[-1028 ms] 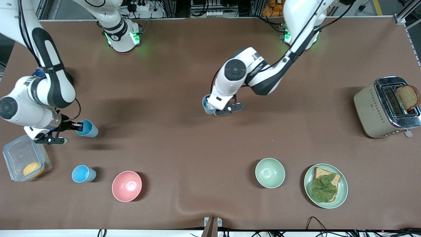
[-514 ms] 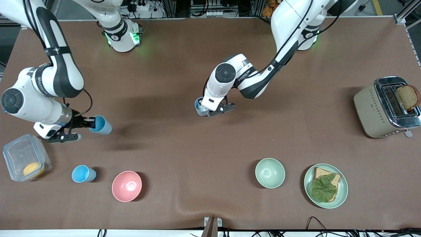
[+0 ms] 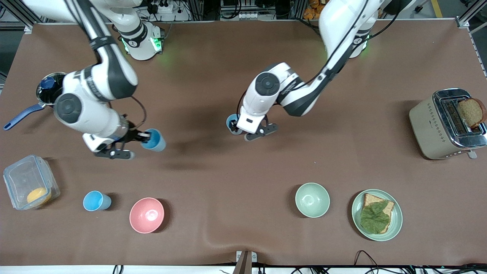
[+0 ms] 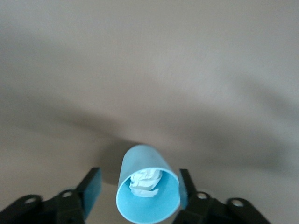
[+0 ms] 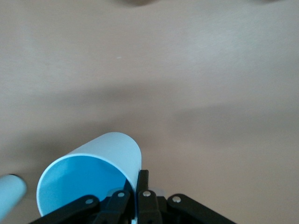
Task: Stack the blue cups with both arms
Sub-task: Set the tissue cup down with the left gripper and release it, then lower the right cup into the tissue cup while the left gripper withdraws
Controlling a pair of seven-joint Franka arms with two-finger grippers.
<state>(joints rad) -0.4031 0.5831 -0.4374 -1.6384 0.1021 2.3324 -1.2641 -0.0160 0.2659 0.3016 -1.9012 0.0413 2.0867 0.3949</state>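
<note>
My right gripper (image 3: pixel 142 139) is shut on the rim wall of a blue cup (image 3: pixel 155 140) and holds it tilted above the table; the right wrist view shows the fingers (image 5: pixel 142 183) pinching the cup's wall (image 5: pixel 112 149). A paler blue cup (image 3: pixel 232 123) with a white patch inside stands on the table near the middle. My left gripper (image 3: pixel 239 129) is open around it; in the left wrist view the cup (image 4: pixel 147 191) sits between the spread fingers (image 4: pixel 91 189), with a gap at one side. A third blue cup (image 3: pixel 96 201) stands beside the pink bowl.
A pink bowl (image 3: pixel 147 215), a pale green bowl (image 3: pixel 312 199) and a plate (image 3: pixel 395 224) with bread and lettuce lie nearer the front camera. A toaster (image 3: pixel 430 125) stands at the left arm's end. A clear container (image 3: pixel 23 179) and a pot (image 3: pixel 49 89) are at the right arm's end.
My right gripper has carried its blue cup toward the middle of the table. The left gripper and the paler cup shifted slightly toward the right arm's end.
</note>
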